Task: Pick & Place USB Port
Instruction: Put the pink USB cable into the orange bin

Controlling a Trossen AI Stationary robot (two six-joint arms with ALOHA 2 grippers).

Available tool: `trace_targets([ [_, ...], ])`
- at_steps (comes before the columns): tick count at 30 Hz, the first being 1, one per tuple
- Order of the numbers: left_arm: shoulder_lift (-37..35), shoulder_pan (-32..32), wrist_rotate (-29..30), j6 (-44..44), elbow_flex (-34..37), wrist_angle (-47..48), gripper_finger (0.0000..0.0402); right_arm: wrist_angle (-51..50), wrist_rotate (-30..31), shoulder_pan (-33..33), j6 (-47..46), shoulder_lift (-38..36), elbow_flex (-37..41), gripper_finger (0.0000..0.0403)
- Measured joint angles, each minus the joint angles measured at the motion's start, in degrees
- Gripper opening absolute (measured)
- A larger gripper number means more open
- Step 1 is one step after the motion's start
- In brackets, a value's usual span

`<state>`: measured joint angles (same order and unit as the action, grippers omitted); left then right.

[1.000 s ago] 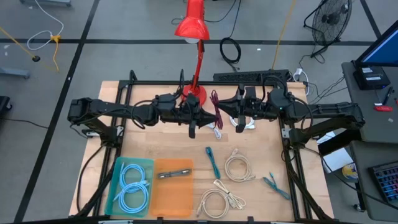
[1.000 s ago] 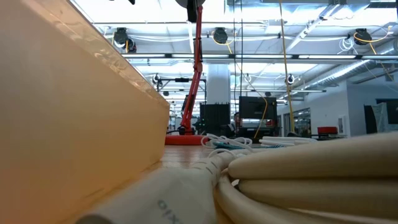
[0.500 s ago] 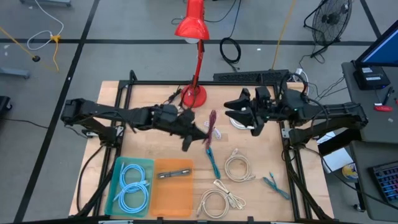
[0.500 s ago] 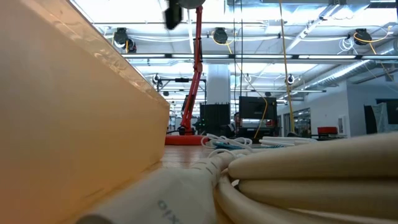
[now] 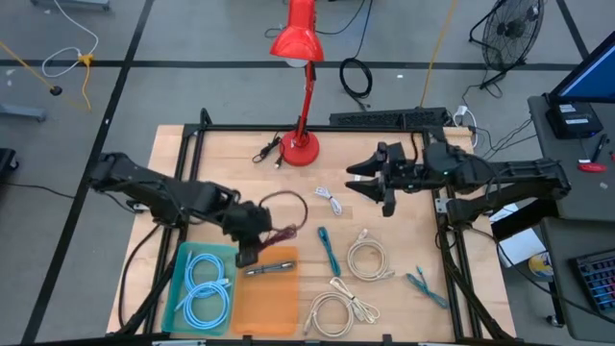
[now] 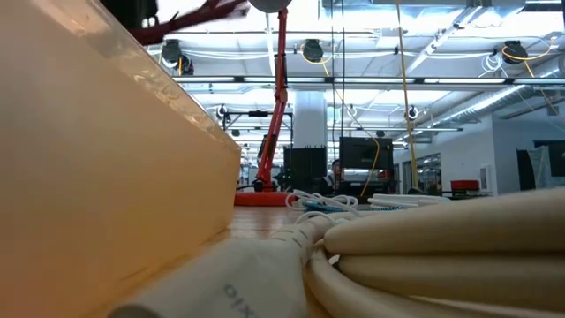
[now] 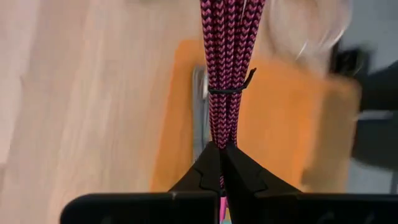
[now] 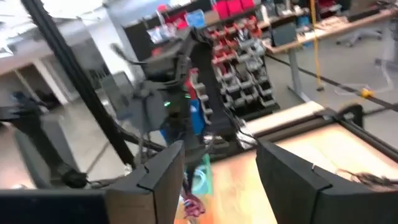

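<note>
Left gripper (image 7: 221,163) — pinched on the red-and-black braided cable (image 7: 228,68), above what seems the orange tray (image 5: 274,306). Right gripper (image 5: 369,181) — fingers spread, raised over the table's far right.

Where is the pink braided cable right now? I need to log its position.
In the high view the pink braided cable hangs from the left gripper, shut on it, above the orange bin, beside the blue bin.

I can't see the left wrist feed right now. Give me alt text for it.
The left claw is shut on a bundled pink-and-black braided cable, cinched by a thin black tie, held above the translucent orange plastic bin. A grey metal piece lies in the bin, with the light wooden tabletop beside it.
</note>
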<state>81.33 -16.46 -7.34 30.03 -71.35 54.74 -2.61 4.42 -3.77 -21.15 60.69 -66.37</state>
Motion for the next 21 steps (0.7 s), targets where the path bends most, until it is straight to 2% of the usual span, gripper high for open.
trace_targets([
  [12, 13.7, -6.3, -8.9, -2.5, 0.1, -2.6, 0.0002, -2.2, 0.3, 0.0, -0.2, 2.9, 0.0, 0.0185],
  [21, 20.5, -7.4, -14.8, -4.8, 0.1, -6.7, 0.0002, -2.4, 0.3, 0.0, -0.6, 3.6, 0.0, 0.0183],
])
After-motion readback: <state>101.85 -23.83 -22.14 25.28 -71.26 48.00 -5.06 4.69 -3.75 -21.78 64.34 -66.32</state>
